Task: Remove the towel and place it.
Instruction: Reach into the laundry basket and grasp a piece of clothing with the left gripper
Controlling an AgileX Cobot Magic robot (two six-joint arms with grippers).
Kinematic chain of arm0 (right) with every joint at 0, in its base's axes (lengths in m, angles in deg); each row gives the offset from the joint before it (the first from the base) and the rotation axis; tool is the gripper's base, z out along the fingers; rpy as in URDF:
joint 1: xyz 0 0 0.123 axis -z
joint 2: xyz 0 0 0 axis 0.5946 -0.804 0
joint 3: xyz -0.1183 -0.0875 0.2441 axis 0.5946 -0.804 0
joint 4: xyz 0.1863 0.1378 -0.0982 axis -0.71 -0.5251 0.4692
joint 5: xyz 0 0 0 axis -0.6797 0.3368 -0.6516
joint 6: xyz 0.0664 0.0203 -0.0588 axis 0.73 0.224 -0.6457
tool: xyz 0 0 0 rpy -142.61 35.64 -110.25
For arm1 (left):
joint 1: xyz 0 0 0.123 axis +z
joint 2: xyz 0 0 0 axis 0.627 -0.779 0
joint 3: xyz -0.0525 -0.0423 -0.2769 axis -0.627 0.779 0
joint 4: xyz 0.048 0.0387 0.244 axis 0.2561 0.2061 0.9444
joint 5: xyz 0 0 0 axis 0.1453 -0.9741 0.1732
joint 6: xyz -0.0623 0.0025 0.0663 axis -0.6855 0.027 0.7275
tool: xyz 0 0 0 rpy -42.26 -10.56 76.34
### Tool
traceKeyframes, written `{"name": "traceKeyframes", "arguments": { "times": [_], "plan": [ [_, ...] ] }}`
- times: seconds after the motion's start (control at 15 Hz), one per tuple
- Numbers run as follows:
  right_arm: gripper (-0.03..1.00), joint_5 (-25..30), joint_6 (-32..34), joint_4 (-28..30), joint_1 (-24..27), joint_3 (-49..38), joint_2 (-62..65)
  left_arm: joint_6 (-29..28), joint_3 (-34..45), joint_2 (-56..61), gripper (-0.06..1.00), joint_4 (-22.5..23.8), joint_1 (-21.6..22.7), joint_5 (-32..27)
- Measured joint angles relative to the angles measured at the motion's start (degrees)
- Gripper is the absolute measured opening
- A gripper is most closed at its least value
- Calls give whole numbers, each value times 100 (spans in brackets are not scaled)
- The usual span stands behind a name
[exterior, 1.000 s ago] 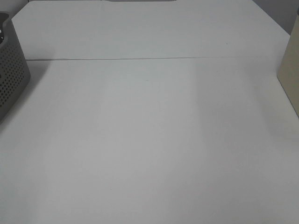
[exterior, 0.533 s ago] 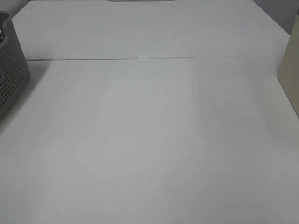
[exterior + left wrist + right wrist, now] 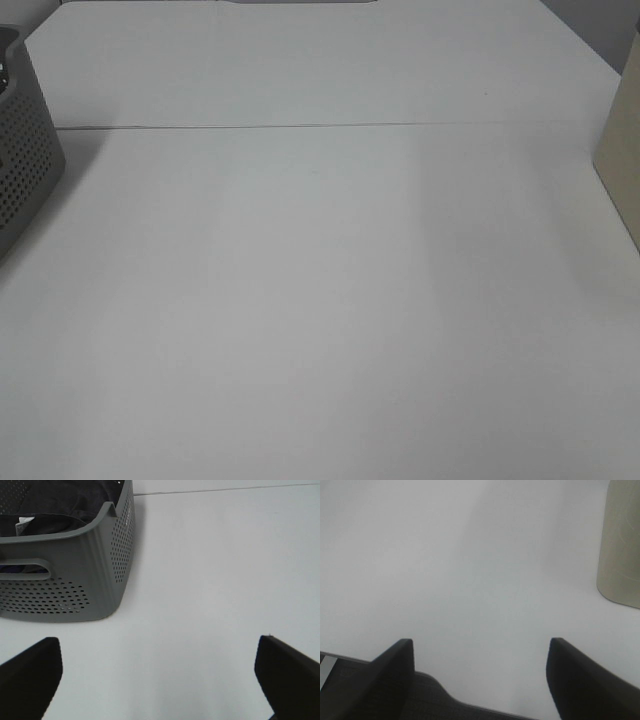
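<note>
Dark terry cloth, the towel (image 3: 60,505), is seen bunched inside the grey perforated basket (image 3: 75,580), with a small white tag (image 3: 24,524) showing on it near the rim. The basket stands at the far left edge of the white worktop (image 3: 320,300), only partly caught by the high camera. Nothing of the towel hangs over the basket wall as far as can be told.

The left tool (image 3: 160,672) is spread wide and empty, held above bare worktop just to the right of the basket and nearer than it. The right tool (image 3: 485,675) is likewise spread and holds nothing, over the near right part of the worktop, with a beige object (image 3: 622,545) standing at the right edge. Neither tool is caught by the high camera.

The step in hand is judged to be the very start: the towel has not yet been touched, and the reach toward it is not yet made. For the next move, the left tool would need to be raised over the basket rim and lowered into the cloth, so that a fold is pinched rather than the plastic wall. Since the towel is bulky, a high lift would probably be called for to clear the rim before it is laid on the open worktop.
</note>
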Motion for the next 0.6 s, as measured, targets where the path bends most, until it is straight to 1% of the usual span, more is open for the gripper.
{"name": "traceKeyframes", "arguments": {
  "times": [0.4,0.47,0.53,0.6],
  "plan": [
    [71,0,0,0,0,0,0,6,-11,-6,99,6,0,-6],
    [71,0,0,0,0,0,0,40,-138,-138,99,17,0,-143],
    [71,0,0,0,0,0,0,235,-458,-464,99,52,0,-367],
    [71,0,0,0,0,0,0,619,-871,-1020,99,57,0,-653]
  ]
}}
